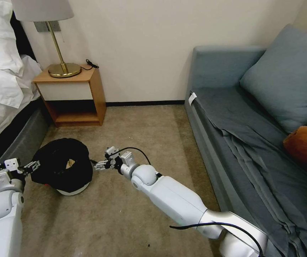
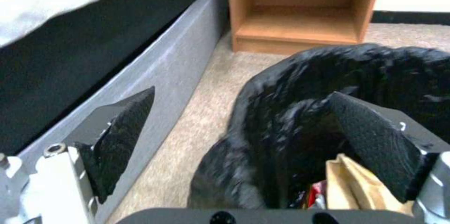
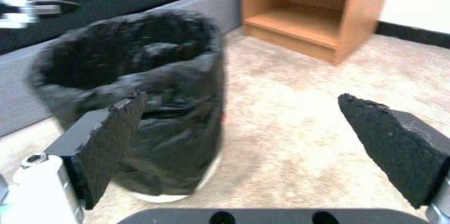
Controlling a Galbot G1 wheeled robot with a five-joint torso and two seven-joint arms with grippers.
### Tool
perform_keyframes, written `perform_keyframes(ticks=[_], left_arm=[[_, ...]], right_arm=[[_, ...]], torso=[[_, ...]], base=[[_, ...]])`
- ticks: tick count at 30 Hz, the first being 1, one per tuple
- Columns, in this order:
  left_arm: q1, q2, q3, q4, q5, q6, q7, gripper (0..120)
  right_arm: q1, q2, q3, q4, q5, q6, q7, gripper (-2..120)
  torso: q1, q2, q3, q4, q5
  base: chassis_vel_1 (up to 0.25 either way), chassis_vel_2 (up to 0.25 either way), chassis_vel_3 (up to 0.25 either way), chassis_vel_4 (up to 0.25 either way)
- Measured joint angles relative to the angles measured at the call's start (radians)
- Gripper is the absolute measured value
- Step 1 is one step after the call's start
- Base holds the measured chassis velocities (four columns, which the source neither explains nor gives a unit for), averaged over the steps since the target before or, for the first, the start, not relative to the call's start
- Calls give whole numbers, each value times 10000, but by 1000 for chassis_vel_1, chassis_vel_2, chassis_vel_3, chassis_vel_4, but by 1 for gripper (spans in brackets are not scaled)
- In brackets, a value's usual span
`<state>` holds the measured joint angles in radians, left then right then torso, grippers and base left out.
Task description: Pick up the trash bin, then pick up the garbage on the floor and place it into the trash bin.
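On the carpet (image 1: 132, 207), both parted claws flank the trash bin (image 1: 62, 167).

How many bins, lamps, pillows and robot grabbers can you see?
Black-bagged round trash bin: 1
Brass table lamp with white shade: 1
Blue-grey sofa pillow: 1
White bed pillow: 1
Robot grippers: 2, left gripper and right gripper
Total: 6

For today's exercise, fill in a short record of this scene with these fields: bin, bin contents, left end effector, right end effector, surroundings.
bin: trash bin, black-lined, upright on the carpet
bin contents: brown paper and a red packet inside
left end effector: open, straddling the bin's rim
right end effector: open, beside the bin, apart from it
surroundings: bed, nightstand, sofa
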<state>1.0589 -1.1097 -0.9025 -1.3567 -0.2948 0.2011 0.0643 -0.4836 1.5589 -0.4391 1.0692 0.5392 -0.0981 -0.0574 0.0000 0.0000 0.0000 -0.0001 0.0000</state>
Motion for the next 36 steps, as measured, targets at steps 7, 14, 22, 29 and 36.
perform_keyframes(ticks=[7,14,22,29,36], left_arm=[[-1,1,339,-343,338,-105,328,100],[-85,0,1007,-617,421,-187,712,100],[-564,-303,2162,-621,450,-220,699,100],[-734,-600,2606,-259,583,-276,657,100],[-859,-839,2821,-123,746,-353,442,100]], right_arm=[[-80,-23,807,-374,-32,0,242,100],[-244,68,1680,-567,-60,6,493,100],[-574,-122,2682,-822,-346,162,591,100],[-828,-132,3662,-1190,-642,385,598,100],[-1065,-132,4296,-1309,-854,366,631,100]], torso=[[0,0,0,1,2],[0,0,1,3,2],[0,0,1,-3,3],[0,0,1,1,2],[0,0,1,0,0]], base=[[0,0,0,0],[0,0,0,0],[0,0,0,0],[0,0,0,0],[0,0,0,0]])
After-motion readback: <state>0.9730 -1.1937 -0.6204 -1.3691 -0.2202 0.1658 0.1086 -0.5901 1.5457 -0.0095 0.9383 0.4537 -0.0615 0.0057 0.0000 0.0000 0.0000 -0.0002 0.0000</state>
